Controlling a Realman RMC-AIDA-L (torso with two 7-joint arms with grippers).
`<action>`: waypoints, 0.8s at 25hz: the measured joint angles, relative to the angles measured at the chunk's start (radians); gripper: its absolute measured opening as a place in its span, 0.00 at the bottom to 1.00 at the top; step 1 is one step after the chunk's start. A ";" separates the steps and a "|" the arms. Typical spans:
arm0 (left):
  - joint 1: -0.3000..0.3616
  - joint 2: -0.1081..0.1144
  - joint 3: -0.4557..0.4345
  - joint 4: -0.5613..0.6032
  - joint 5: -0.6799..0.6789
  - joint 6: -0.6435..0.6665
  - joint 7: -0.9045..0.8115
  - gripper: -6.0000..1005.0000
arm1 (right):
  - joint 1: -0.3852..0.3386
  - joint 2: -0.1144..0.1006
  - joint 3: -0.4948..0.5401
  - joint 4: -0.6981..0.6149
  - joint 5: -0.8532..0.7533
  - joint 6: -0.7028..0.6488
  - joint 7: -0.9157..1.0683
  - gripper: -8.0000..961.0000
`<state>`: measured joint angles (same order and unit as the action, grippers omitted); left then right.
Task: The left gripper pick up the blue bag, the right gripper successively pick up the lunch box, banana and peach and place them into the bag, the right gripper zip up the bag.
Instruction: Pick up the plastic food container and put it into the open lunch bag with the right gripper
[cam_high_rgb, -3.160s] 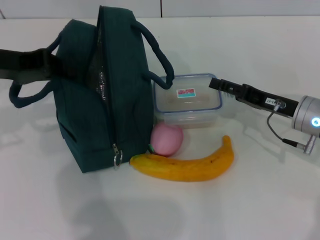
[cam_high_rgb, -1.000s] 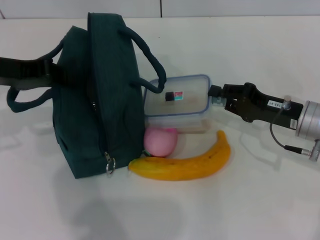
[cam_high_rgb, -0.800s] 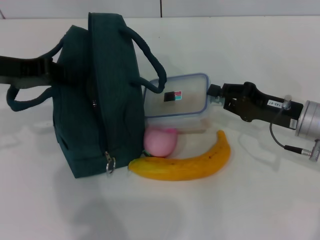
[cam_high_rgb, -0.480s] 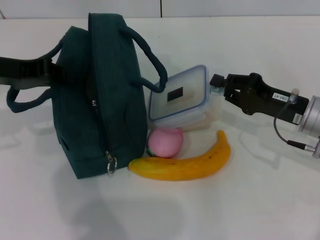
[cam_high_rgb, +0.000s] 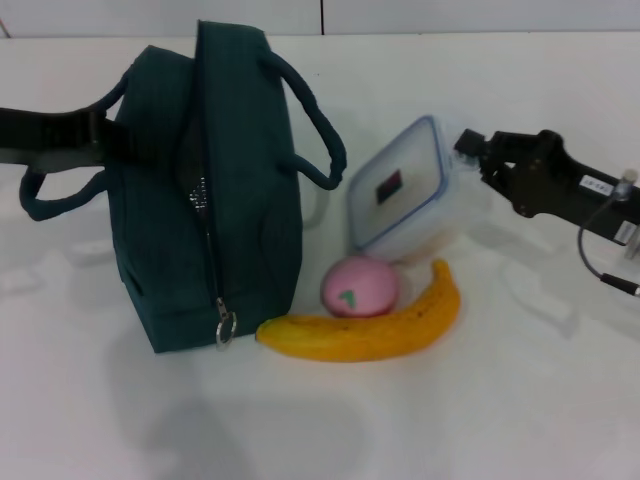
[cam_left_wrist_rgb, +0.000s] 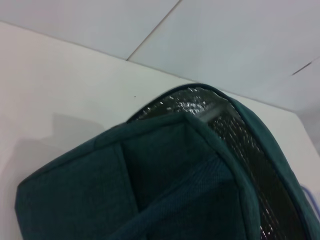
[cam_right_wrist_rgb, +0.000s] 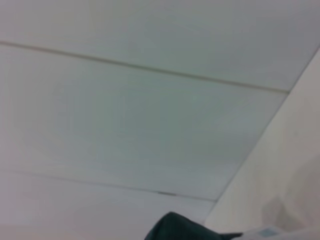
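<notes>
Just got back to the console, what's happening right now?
The left tool holds the dark blue fabric bag upright by its far side. The right tool grips the clear plastic lunch box with the blue rim, tilted on edge off the table. The yellow banana and pink peach lie beside the bag.

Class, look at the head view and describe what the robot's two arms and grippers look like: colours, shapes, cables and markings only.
The right gripper is black and angular, with a small white label on its side. A thin grey cable loops below it toward a silver metal part at the picture's edge. The left gripper shows only as a flat, dark, bar-like shape coming in from the edge; no cables or markings are visible on it.
</notes>
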<state>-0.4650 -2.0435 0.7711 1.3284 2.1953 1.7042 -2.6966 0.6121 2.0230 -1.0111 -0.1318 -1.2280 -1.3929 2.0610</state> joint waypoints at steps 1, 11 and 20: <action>0.002 0.001 -0.001 0.000 -0.009 0.000 0.000 0.04 | 0.000 0.000 0.000 0.000 0.000 0.000 0.000 0.13; 0.005 0.002 0.002 0.000 -0.018 0.000 0.000 0.04 | -0.051 -0.006 0.000 -0.015 0.052 -0.017 -0.005 0.10; 0.006 -0.002 0.002 0.000 -0.019 0.000 0.002 0.04 | -0.089 -0.006 0.001 -0.021 0.091 -0.038 -0.008 0.10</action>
<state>-0.4588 -2.0458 0.7732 1.3284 2.1765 1.7042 -2.6951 0.5229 2.0171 -1.0101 -0.1526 -1.1368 -1.4308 2.0528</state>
